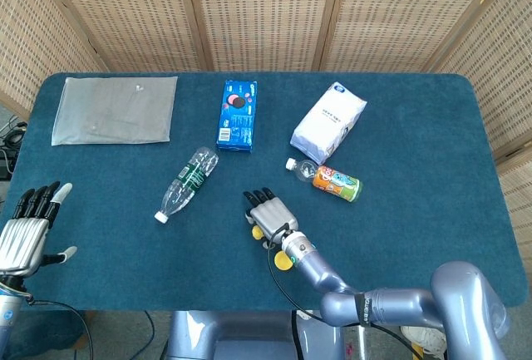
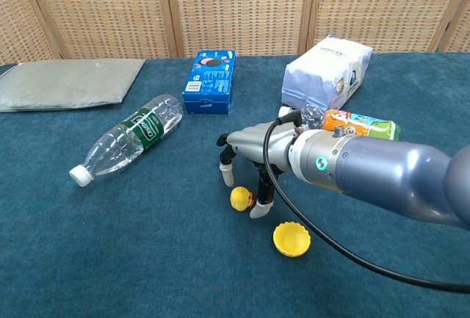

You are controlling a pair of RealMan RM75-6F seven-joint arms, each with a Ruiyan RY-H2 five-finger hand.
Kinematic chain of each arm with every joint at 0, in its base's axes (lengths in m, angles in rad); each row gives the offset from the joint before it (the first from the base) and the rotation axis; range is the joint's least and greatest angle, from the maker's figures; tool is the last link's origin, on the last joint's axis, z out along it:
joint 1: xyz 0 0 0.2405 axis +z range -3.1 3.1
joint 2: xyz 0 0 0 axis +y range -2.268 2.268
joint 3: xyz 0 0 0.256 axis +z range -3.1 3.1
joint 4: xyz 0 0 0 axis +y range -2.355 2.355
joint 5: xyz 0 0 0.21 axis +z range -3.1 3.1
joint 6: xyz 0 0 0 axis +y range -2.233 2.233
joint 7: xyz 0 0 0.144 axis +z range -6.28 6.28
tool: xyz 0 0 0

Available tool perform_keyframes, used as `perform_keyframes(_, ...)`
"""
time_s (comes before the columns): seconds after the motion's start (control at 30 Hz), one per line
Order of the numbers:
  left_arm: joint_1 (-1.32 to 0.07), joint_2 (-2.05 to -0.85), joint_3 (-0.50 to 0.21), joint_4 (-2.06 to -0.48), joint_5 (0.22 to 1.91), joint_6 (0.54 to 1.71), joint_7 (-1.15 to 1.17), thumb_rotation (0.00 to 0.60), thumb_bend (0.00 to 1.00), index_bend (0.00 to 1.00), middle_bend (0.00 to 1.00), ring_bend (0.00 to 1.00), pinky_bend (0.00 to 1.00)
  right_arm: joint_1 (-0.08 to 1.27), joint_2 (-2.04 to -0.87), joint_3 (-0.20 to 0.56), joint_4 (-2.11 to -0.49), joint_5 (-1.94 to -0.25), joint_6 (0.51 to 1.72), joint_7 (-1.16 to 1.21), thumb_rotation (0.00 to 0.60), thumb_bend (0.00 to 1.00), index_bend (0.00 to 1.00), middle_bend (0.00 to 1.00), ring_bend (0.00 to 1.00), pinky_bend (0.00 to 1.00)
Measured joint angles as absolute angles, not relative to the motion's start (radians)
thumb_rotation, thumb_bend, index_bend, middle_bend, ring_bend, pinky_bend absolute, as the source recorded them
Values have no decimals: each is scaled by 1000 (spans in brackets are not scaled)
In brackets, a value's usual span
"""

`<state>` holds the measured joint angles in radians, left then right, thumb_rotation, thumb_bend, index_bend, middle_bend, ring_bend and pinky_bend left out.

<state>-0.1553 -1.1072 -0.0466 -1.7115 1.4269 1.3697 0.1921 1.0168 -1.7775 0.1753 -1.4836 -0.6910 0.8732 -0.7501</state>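
Note:
My right hand [image 1: 269, 213] hangs over a small yellow duck toy [image 2: 239, 198] near the table's front middle. Its fingers point down and apart, one fingertip [image 2: 228, 176] to the duck's left and another [image 2: 261, 206] just at its right; nothing is gripped. In the chest view the right hand [image 2: 257, 149] and its forearm cover part of the table behind. A yellow bottle cap [image 2: 291, 239] lies just right of and nearer than the duck. My left hand [image 1: 25, 239] is at the front left edge, fingers spread, holding nothing.
A clear plastic bottle [image 2: 128, 138] lies on its side to the left. Behind stand a blue cookie box [image 2: 209, 81] and a white bag [image 2: 327, 74], with an orange drink bottle [image 2: 360, 125] lying beside the bag. A grey pouch [image 1: 115, 109] lies at the back left.

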Motion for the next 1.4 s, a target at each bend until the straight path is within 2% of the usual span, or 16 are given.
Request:
perform_keyframes(0.27, -155, -1107, -44, -1712, 1427, 1374, 190, 600, 59, 0, 0, 0, 0, 1028, -1798, 168, -1456, -686, 892, -742, 600, 178, 451, 0, 0, 0)
perform_keyframes(0.43, -158, -1106, -44, -1712, 1423, 1370, 190, 600, 59, 0, 0, 0, 0, 1033, -1804, 167, -1443, -666, 899, -744, 600, 187, 458, 0, 0, 0)
perform_keyframes(0.67, -159, -1106, -43, -1712, 1421, 1370, 190, 600, 59, 0, 0, 0, 0, 1037, -1813, 161, -1428, -654, 890, -732, 600, 226, 542, 0, 0, 0)
perform_keyframes(0.93, -161, -1108, -42, -1714, 1419, 1370, 195, 600, 58, 0, 0, 0, 0, 1037, -1803, 168, -1442, -664, 893, -706, 600, 262, 568, 0, 0, 0)
perform_keyframes(1.17, -164, -1110, -41, -1712, 1418, 1366, 197, 600, 60, 0, 0, 0, 0, 1027, -1758, 185, -1502, -658, 905, -678, 600, 262, 568, 0, 0, 0)
perform_keyframes(1.4, -165, -1113, -36, -1714, 1423, 1366, 207, 600, 59, 0, 0, 0, 0, 1006, -1660, 177, -1634, -658, 925, -666, 600, 261, 568, 0, 0, 0)
